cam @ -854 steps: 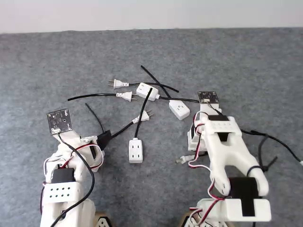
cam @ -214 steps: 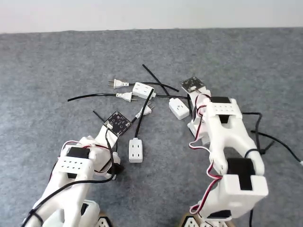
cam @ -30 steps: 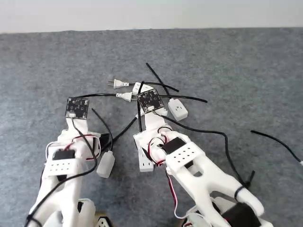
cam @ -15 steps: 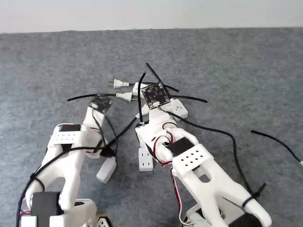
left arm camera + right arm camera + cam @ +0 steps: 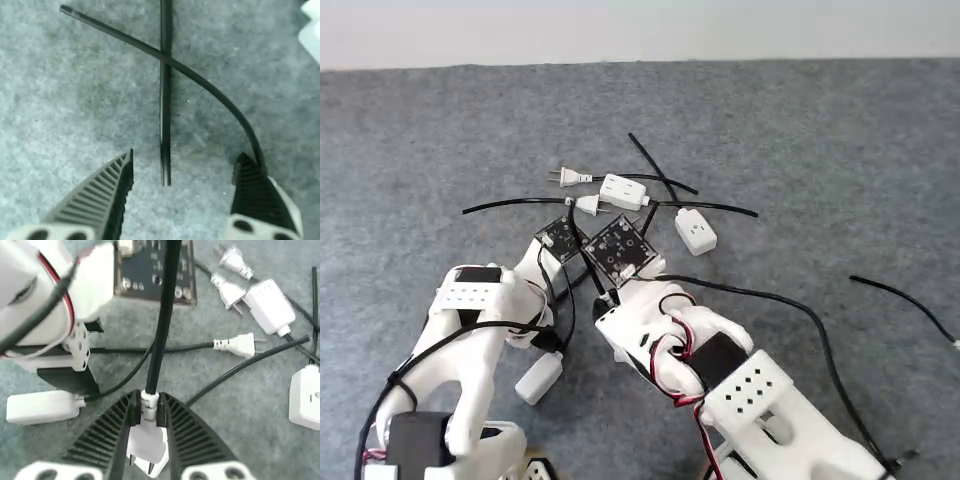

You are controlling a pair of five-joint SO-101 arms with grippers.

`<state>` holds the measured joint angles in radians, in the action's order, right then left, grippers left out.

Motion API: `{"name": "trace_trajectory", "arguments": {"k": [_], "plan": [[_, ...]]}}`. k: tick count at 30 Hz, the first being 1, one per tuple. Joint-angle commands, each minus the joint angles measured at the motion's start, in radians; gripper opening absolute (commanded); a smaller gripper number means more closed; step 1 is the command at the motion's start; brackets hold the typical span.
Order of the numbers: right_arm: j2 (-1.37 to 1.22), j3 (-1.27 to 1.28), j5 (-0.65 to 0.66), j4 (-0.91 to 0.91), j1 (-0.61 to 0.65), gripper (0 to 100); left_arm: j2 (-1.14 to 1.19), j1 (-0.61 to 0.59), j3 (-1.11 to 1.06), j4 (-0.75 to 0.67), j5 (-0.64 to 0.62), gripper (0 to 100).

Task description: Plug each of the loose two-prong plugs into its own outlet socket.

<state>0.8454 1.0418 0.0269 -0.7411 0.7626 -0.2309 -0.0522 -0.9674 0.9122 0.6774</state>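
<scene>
1. Pinching the held plug (image 5: 146,442): the right gripper (image 5: 147,399) has its fingers (image 5: 107,440) pressed on the plug body, low over the middle of the worktop (image 5: 840,140).
2. The plug's long axis runs along the fingers. Its cord (image 5: 162,315) leaves past the fingertips and the prongs point back toward the wrist.
3. The near socket (image 5: 42,406) lies on the worktop just beside the right gripper, close against the left arm. The high view has it (image 5: 538,377) by that arm's forearm. Its slots can't be seen, so I cannot tell which face is up.
4. Judgement: the next move turns on the prongs facing away from anything ahead of the fingers. The near socket sits off to the side, not in line with the plug axis. The plug probably needs turning, or the socket needs bringing to the prong end.
5. The left gripper (image 5: 185,159) has its fingers (image 5: 107,200) spread wide and holds nothing. A cord end (image 5: 165,175) lies on the worktop between them, where two cords cross. The left arm is nearer the near socket, so it is likely the one to steady it.
6. Farther out, two loose plugs (image 5: 570,178) (image 5: 588,205) lie side by side, with a third plug (image 5: 237,345) nearer the right gripper.
7. Two far sockets (image 5: 625,190) (image 5: 696,230) sit beyond the arms, well apart from the held plug.
</scene>
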Motion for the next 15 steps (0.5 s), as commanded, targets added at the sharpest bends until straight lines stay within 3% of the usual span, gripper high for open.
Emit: {"name": "trace_trajectory", "arguments": {"k": [1, 15], "plan": [[-0.002, -0.017, 0.012, 0.019, 0.007, 0.8, -0.032, 0.006, 0.005, 0.011, 0.015, 30], [-0.145, -0.08, 0.009, 0.113, 0.001, 0.8, -0.043, 0.038, -0.027, 0.071, 0.13, 30]]}}
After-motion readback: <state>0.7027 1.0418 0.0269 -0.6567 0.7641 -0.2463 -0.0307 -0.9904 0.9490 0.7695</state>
